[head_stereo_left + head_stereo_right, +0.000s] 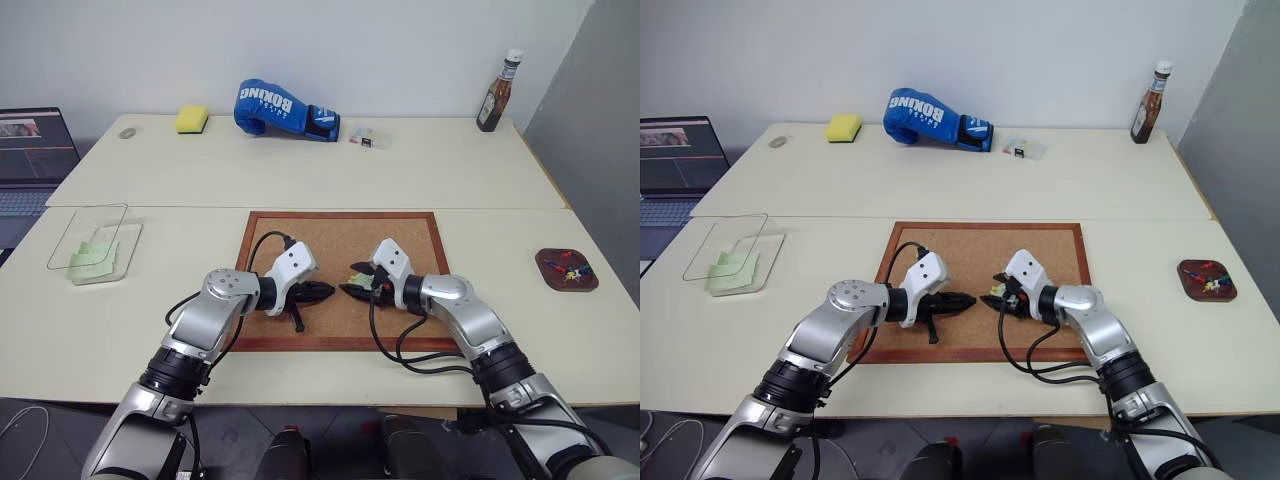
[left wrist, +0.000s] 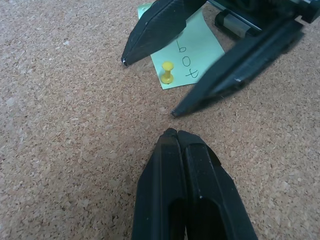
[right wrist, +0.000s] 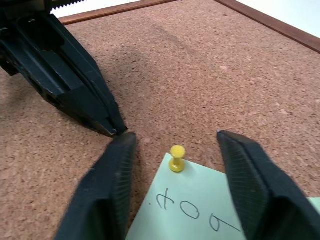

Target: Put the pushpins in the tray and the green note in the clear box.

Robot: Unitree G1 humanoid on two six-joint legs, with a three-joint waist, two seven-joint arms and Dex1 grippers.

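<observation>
one yellow pushpin [image 3: 176, 157], one green note [image 3: 200, 207]

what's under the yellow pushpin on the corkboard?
A green note with handwriting, pinned flat to the corkboard by the yellow pushpin. The pin's tip is hidden in the paper.

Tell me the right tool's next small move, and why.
Probably close the right tool on the yellow pushpin and pull it out. Its fingers stand open on either side of the pin, which pins the green note to the corkboard. The left tool is shut nearby.
</observation>
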